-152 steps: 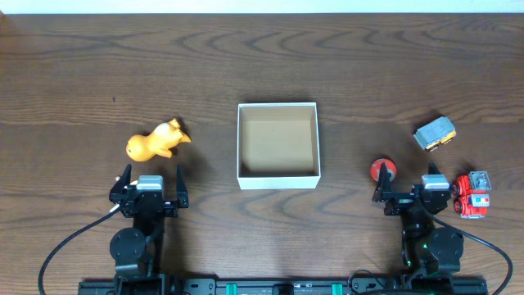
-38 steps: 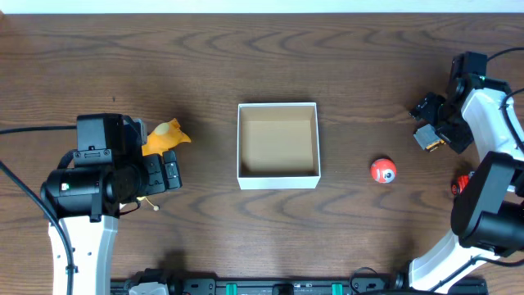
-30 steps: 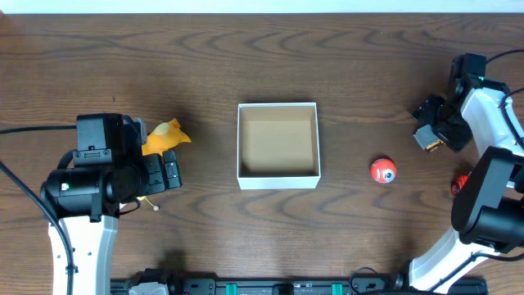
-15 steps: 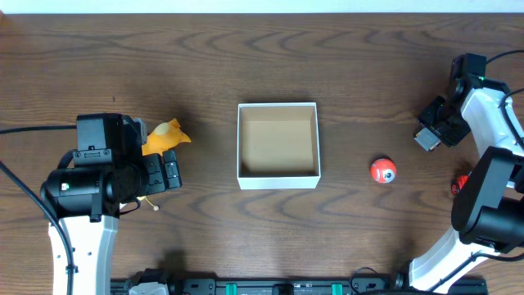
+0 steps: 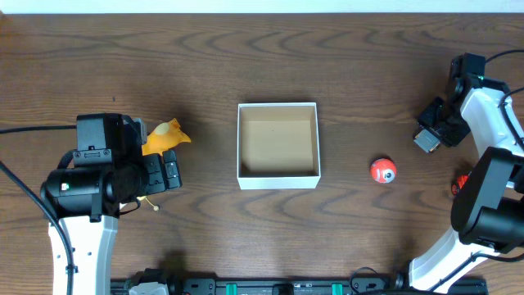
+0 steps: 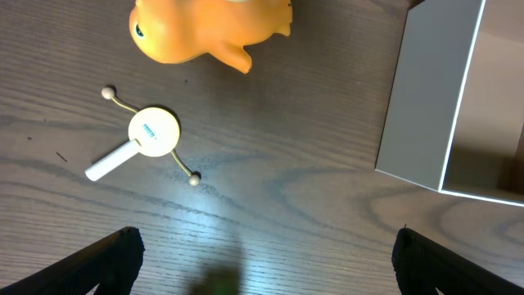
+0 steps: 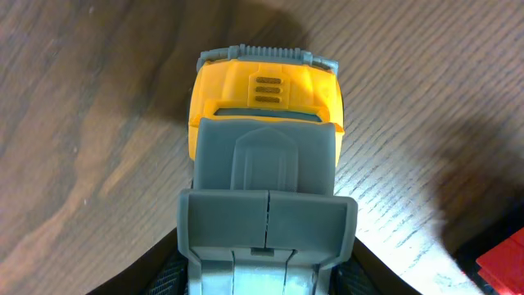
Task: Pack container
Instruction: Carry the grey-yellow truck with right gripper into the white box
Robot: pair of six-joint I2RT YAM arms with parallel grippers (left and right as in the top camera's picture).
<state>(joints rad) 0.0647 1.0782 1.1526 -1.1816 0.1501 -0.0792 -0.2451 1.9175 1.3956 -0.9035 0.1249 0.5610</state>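
The container (image 5: 277, 180), a white-walled square box with a brown floor, stands mid-table with nothing in it; its wall (image 6: 426, 98) shows in the left wrist view. My right gripper (image 7: 266, 274) is shut on a yellow and grey toy truck (image 7: 264, 123) at the far right (image 5: 425, 141), with black fingers (image 7: 168, 274) against both its sides. My left gripper (image 6: 262, 262) hangs open over bare wood. Just beyond it lie an orange toy animal (image 6: 209, 29) and a small white disc with a handle (image 6: 151, 135).
A red ball (image 5: 382, 170) lies between the container and the right arm. A red toy vehicle (image 5: 460, 184) sits near the right arm's base and shows at the corner of the right wrist view (image 7: 508, 258). The left arm covers part of the orange toy (image 5: 166, 135).
My right gripper has closed on the toy truck and shifted it slightly; its yellow side no longer shows from overhead. The left arm has risen a little.
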